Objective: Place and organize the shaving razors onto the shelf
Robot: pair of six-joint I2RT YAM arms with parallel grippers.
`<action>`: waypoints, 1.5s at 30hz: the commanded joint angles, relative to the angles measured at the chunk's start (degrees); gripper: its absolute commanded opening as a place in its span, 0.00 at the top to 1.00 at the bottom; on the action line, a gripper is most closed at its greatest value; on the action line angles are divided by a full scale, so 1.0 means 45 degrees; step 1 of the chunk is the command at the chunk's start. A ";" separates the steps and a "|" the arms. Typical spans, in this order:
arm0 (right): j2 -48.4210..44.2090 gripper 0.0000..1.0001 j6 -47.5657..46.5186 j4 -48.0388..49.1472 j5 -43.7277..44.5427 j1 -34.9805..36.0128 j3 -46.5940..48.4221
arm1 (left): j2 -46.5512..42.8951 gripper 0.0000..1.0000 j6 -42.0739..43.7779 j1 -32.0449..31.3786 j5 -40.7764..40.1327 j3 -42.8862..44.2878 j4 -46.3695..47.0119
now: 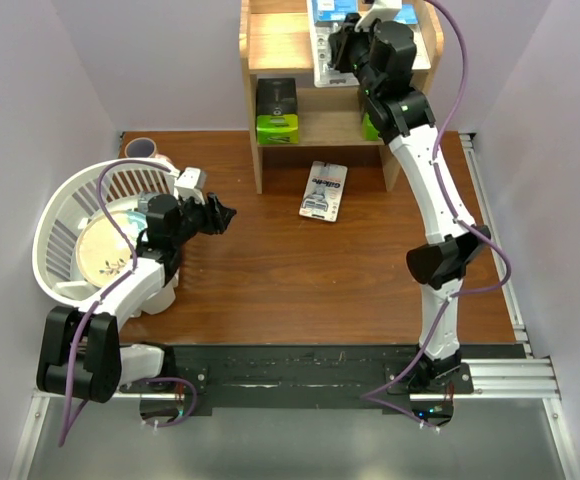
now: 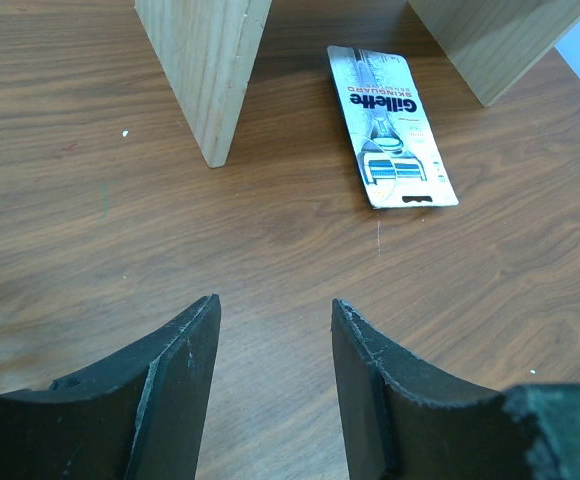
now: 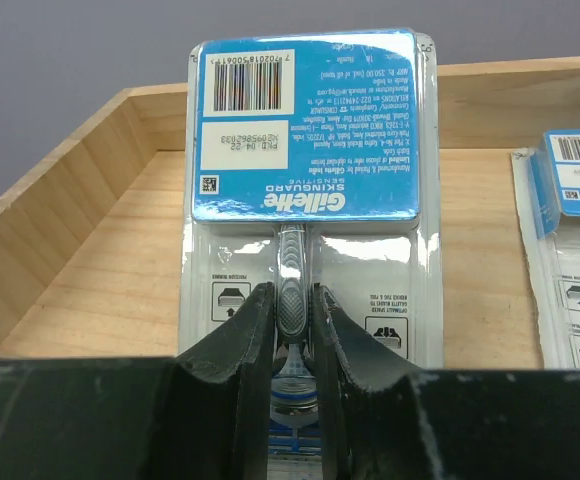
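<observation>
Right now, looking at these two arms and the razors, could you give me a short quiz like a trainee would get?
1. True or false: the left gripper is holding a razor pack.
2. Where does the unshelved razor card lie? A in the white basket; B on the wooden table; C on a black box.
3. What is the right gripper shut on?
Key: 1 false, its jaws are open and empty. 2 B. 3 a Gillette Skinguard blister card, at the shelf's top tier.
</observation>
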 commanded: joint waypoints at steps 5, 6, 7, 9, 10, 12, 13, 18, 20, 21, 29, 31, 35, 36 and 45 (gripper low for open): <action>0.0504 0.92 -0.0572 0.0374 0.2341 0.0064 0.0292 | -0.0231 0.47 -0.0138 0.0148 0.0021 -0.0078 0.0636; 0.0601 0.91 -0.0572 0.0394 0.2380 0.0103 0.0311 | -0.0231 0.47 -0.0158 0.0148 0.0021 -0.0097 0.0675; 0.0660 0.90 -0.0592 0.0413 0.2477 0.0122 0.0331 | -0.0173 0.47 -0.0177 0.0148 0.0021 -0.0117 0.0656; 0.0777 0.87 -0.0611 0.0491 0.2459 0.0200 0.0350 | -0.0153 0.47 -0.0197 0.0148 0.0021 -0.0097 0.0715; 0.0894 0.86 -0.0611 0.0511 0.2459 0.0220 0.0370 | -0.0153 0.47 -0.0216 0.0148 0.0021 -0.0078 0.0715; 0.1011 0.83 -0.0631 0.0531 0.2556 0.0279 0.0350 | -0.0114 0.47 -0.0197 0.0148 0.0021 -0.0058 0.0715; 0.1128 0.82 -0.0631 0.0569 0.2556 0.0279 0.0370 | -0.0094 0.47 -0.0158 0.0148 0.0021 -0.0039 0.0696; 0.1402 0.82 -0.0631 0.0687 0.2790 0.0377 0.0467 | -0.0094 0.47 -0.0177 0.0148 -0.0018 -0.0058 0.0637; 0.1519 0.80 -0.0650 0.0765 0.2771 0.0357 0.0467 | -0.0075 0.47 -0.0177 0.0148 -0.0018 -0.0058 0.0656; 0.1578 0.79 -0.0650 0.0784 0.2732 0.0376 0.0506 | -0.0075 0.47 -0.0177 0.0148 -0.0038 -0.0058 0.0637; 0.1773 0.78 -0.0650 0.0921 0.2810 0.0377 0.0526 | -0.0055 0.47 -0.0138 0.0148 -0.0057 -0.0058 0.0617; 0.1793 0.78 -0.0689 0.0999 0.2810 0.0396 0.0526 | -0.0075 0.47 -0.0138 0.0148 -0.0038 -0.0058 0.0617; 0.1540 0.78 -0.0709 0.1486 0.3005 0.0494 0.0662 | -0.0074 0.47 -0.0177 0.0148 -0.0057 -0.0058 0.0676; 0.1385 0.78 -0.0767 0.1642 0.3025 0.0571 0.0856 | -0.0094 0.47 -0.0177 0.0148 -0.0057 -0.0058 0.0676; -0.0179 0.51 -0.1978 0.3442 0.2401 0.0924 0.0194 | -0.0211 0.47 -0.0372 0.0128 0.0001 -0.0331 0.0910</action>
